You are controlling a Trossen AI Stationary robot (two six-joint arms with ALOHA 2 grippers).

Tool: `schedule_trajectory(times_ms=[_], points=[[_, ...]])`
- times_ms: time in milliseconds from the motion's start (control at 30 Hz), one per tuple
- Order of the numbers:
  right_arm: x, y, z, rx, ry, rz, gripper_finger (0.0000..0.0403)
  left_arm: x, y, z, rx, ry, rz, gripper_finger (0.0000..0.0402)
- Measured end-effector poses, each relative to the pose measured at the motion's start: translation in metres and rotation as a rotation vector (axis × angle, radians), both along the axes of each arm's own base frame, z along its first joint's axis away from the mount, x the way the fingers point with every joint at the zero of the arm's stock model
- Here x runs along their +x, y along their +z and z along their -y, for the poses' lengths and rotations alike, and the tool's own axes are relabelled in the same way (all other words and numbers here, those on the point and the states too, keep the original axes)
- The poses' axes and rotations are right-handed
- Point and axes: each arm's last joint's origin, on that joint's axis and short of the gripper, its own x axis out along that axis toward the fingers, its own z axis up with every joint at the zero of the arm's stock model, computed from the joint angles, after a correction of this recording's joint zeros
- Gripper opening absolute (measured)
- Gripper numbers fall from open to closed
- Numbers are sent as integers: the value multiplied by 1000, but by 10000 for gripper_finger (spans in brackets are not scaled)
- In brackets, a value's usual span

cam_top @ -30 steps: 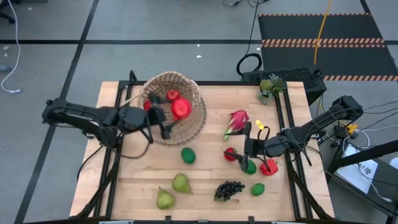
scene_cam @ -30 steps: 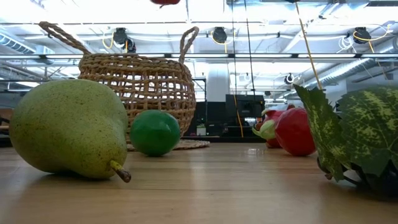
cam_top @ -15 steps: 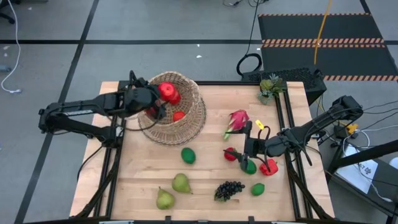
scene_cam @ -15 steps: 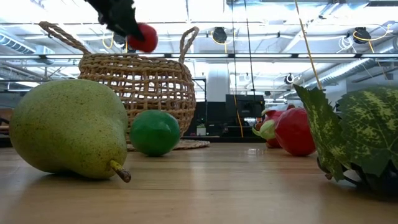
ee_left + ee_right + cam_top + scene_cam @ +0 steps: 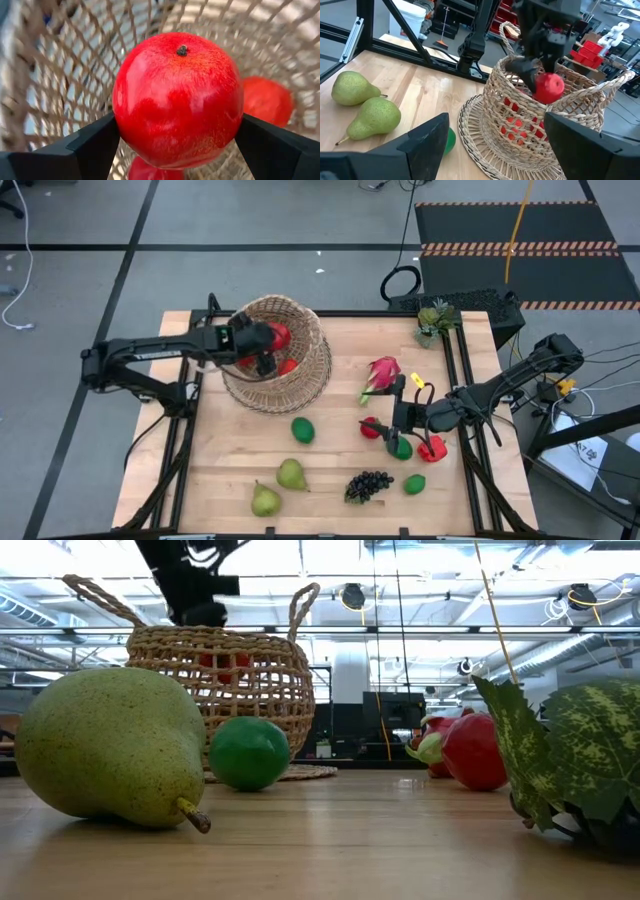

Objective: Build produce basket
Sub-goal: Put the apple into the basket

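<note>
The wicker basket point(image 5: 318, 352) stands at the table's far left, also in the low view point(image 5: 250, 690) and the right wrist view point(image 5: 570, 145). My left gripper point(image 5: 262, 346) reaches into its mouth, shut on a red apple point(image 5: 177, 95), which also shows in the right wrist view point(image 5: 549, 88). Two other red fruits point(image 5: 267, 100) lie on the basket's bottom. My right gripper point(image 5: 495, 150) hangs open above the table's right half point(image 5: 402, 420), over small red and green fruits point(image 5: 403, 448). My left gripper pinches the red apple by its two opposite sides point(image 5: 125, 115) between its fingers point(image 5: 92, 147). The fingers slant down from the table's left. The apple hangs clear inside the basket's mouth, stem end toward the wrist, above the fruits on the bottom.
Loose on the table lie a lime point(image 5: 302, 429), two pears point(image 5: 291, 474), a grape bunch point(image 5: 368, 485), another lime point(image 5: 414, 484) and a dragon fruit point(image 5: 382, 375). A small potted plant point(image 5: 434, 320) stands at the far right edge.
My left gripper, still shut on the apple, has swung from the basket's near side toward the far edge and over its mouth. It has tipped downward and sunk, so the apple has gone from high above the rim to inside the basket.
</note>
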Motion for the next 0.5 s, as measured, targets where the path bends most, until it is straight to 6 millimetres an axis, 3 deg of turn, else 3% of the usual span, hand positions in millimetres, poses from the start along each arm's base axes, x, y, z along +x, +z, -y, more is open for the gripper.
schedule_trajectory(times_ms=[200,500], points=[[0,0,0,-1,0,-1,322,0,-12,-3,-60,49,-66,358],[0,0,0,-1,0,-1,322,1,-15,-3,-103,98,-40,378]])
